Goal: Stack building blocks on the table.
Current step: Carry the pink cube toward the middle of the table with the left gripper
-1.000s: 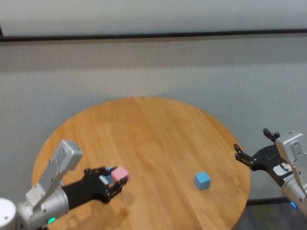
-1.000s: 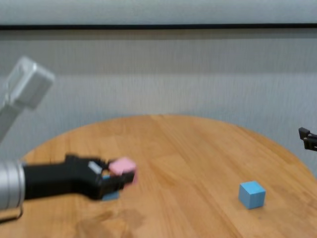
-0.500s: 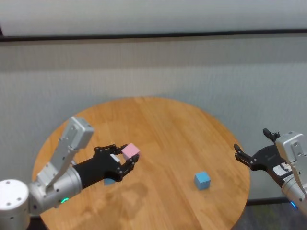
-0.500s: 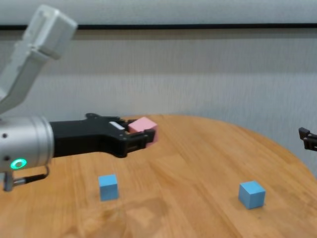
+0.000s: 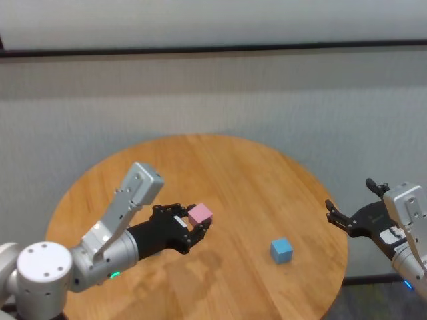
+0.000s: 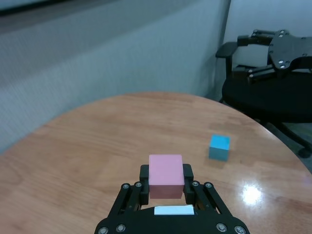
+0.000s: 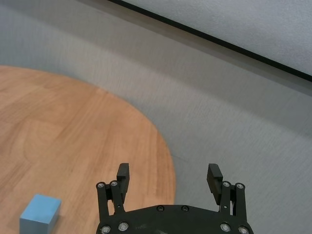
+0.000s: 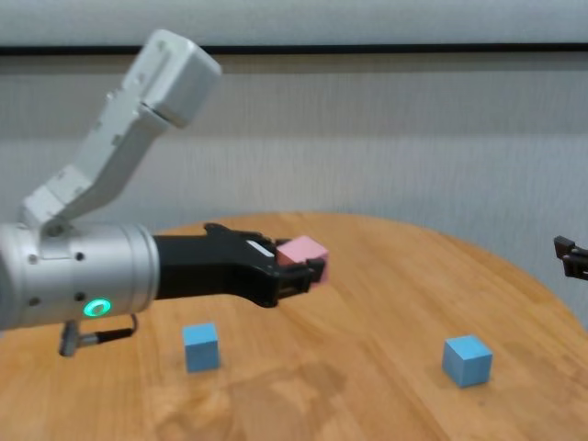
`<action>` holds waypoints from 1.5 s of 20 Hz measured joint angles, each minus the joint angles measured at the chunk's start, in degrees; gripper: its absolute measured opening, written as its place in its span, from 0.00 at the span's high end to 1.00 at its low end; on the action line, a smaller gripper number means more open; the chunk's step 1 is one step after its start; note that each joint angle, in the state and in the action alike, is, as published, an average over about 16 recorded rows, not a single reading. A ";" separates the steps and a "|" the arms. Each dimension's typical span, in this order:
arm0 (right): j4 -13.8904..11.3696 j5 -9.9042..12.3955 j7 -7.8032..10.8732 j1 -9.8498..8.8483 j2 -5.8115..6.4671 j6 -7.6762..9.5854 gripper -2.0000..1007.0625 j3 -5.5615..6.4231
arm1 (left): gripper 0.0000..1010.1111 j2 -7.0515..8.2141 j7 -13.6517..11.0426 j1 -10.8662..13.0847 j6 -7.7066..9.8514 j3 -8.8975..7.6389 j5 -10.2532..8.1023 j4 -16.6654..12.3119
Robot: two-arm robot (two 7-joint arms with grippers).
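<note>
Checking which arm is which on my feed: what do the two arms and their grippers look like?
Left arm: silver-grey cylindrical links, a glowing green ring light, boxy pale-grey elbow; left gripper black, screw-studded. Right gripper black, two-fingered, on a pale-grey wrist housing.

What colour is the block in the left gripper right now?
Pale pink. The pink block held by the left gripper shows best in the left wrist view.

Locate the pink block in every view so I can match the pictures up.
Head view: pink block left of centre, held in the left pincer above the table.
Left wrist view: low centre, between the fingers.
Right wrist view: not in it.
Chest view: centre, at the left pincer's tip.
Shared landmark: the blue block on the robot's right.
</note>
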 joint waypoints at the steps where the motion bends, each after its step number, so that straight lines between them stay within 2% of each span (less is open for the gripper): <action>1: 0.00 0.00 0.00 0.00 0.00 0.00 0.00 0.00 | 0.60 -0.43 0.04 -0.30 0.26 0.23 0.22 0.46; 6: 0.00 0.00 0.00 0.00 0.00 0.00 0.00 0.00 | 0.60 -2.58 0.26 -1.66 1.29 1.18 1.03 3.05; 12: 0.00 0.00 0.00 0.00 0.00 0.00 0.00 0.00 | 0.60 -4.99 0.83 -2.91 1.81 1.53 1.37 6.62; 22: 0.00 0.00 0.00 0.00 0.00 0.00 0.00 0.00 | 0.60 -8.20 1.62 -4.78 1.34 1.25 2.11 13.87; 30: 0.00 0.00 0.00 0.00 0.00 0.00 0.00 0.00 | 0.60 -10.02 1.61 -6.13 0.63 1.33 3.29 18.82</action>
